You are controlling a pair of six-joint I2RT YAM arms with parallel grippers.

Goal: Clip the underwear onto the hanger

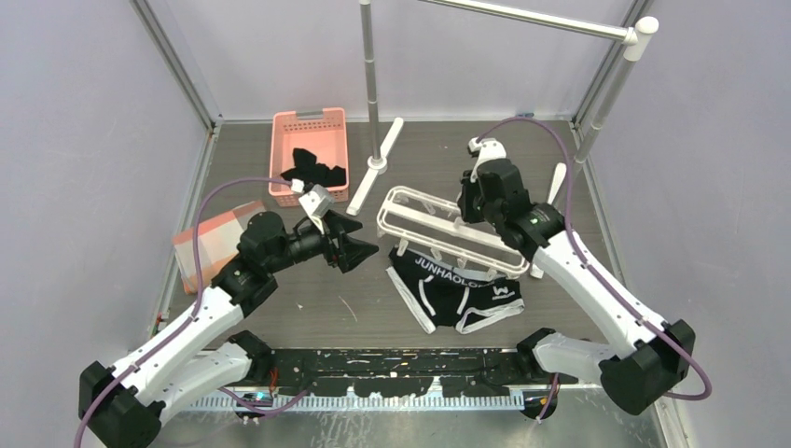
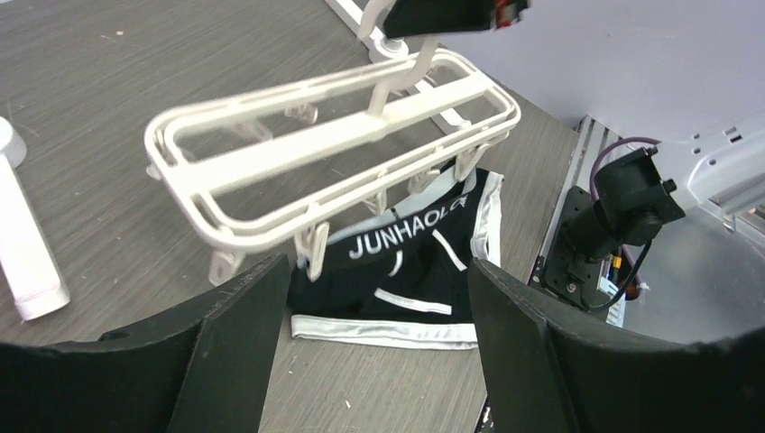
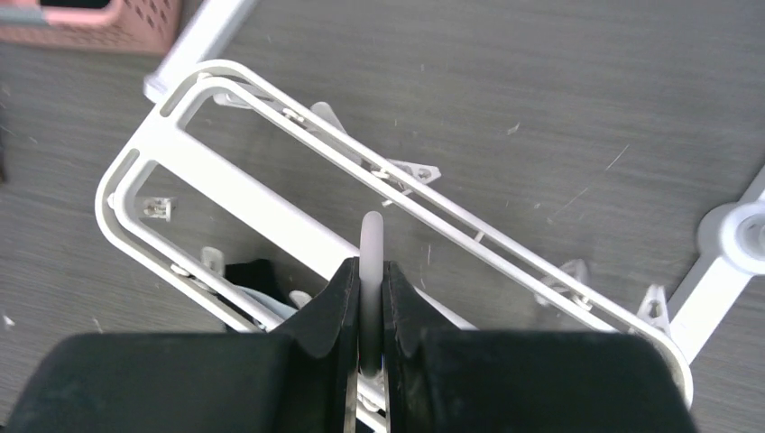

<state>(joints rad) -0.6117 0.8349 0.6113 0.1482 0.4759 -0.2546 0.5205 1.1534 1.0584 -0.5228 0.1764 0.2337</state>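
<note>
**At the table centre: hanger held, clipping unconfirmed**

Over the middle of the table (image 1: 420,159), the right hand (image 3: 371,287) is gripping the hook (image 3: 371,236) of the white drying hanger (image 2: 334,137), with both jaws closed tight on it. It is holding the frame tilted just above the wood.

The black boxer briefs (image 1: 457,285) are lying flat on the table directly below the frame's near rail. The lettered waistband (image 2: 410,230) is running along under the row of clips (image 2: 311,251). One clip is overlapping the waistband's left corner and another is hanging at its right corner. Whether either is actually biting the fabric cannot be told from these views.

The left hand (image 2: 374,271) is hovering near the briefs, jaws spread wide and holding nothing.

Judged status: positioning of hanger and garment is looking complete. Any clip not yet closed on the waistband is remaining to be set, and a lift check is remaining too.
</note>
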